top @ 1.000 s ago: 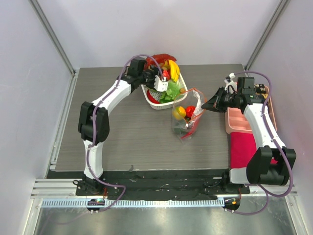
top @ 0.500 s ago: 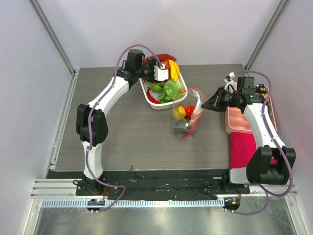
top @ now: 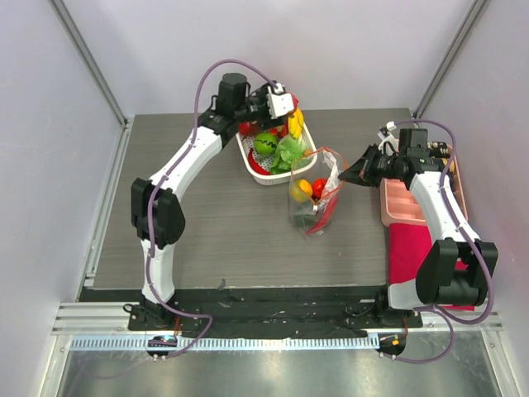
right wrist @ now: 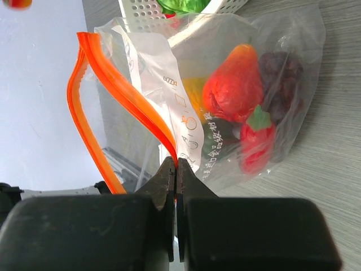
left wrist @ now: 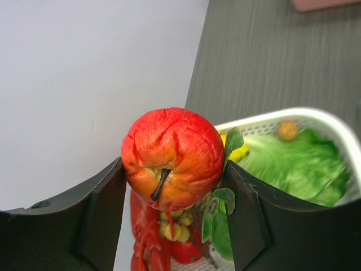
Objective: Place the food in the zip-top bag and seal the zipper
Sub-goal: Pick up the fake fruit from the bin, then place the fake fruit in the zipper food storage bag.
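Observation:
My left gripper (left wrist: 174, 166) is shut on a red-and-yellow toy apple (left wrist: 172, 152), held in the air above the back end of the white basket (left wrist: 316, 113). From above, that gripper (top: 281, 102) hangs over the basket's far corner. More food lies in the basket: lettuce (left wrist: 299, 164), a banana and red pieces. The zip-top bag (right wrist: 225, 96) stands on the table with its mouth open, holding a red pepper (right wrist: 234, 84), grapes (right wrist: 282, 79) and other pieces. My right gripper (right wrist: 176, 164) is shut on the bag's orange zipper (right wrist: 130, 96) edge and holds it up.
The white basket (top: 266, 169) sits just behind and left of the bag (top: 314, 198). A pink divided tray (top: 401, 203) and a red cloth (top: 409, 252) lie along the table's right side. Walls close in the back and sides.
My left gripper has risen out of the basket and moved back and right with the apple in it. A green round fruit now shows in the basket. The right arm and bag have hardly moved.

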You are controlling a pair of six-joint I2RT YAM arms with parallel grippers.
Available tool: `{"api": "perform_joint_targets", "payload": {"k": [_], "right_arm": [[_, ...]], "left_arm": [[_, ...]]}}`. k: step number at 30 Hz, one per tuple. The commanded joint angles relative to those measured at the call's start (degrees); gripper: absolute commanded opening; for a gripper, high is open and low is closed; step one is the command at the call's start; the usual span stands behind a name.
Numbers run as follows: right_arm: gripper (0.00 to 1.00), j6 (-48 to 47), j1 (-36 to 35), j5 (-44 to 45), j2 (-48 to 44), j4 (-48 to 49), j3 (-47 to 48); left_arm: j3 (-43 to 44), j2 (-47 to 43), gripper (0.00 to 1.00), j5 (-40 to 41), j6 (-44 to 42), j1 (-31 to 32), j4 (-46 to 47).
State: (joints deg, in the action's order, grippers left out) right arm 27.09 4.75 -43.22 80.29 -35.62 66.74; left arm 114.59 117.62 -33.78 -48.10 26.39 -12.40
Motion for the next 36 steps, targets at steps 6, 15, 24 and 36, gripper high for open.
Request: {"api": "perform_joint_targets", "payload": {"k": [6,15,24,36], "right_arm": [[0.01,2.4,0.3,-1.3,-1.1,3.9,0.8],[0.01,3.1,0.3,-1.9,-1.5,4.0,1.1],[0.01,3.3,0.3,-2.8,-3.1,4.0,1.2],[0.01,3.9,0.3,-3.3,-4.3,3.9,1.4]], "left_arm": [[-5.2,-12.1,0.47,-2.0,8.5,9.7,2.7],[-16.8,-17.6,0.48,-3.0,9.7,15.7,-1.7],[-8.2,-10.3,0.49,2.5,13.9,17.3,-13.1],[-0.6,-4.9,0.57,10.3,14.4,21.1,-21.3]]}}
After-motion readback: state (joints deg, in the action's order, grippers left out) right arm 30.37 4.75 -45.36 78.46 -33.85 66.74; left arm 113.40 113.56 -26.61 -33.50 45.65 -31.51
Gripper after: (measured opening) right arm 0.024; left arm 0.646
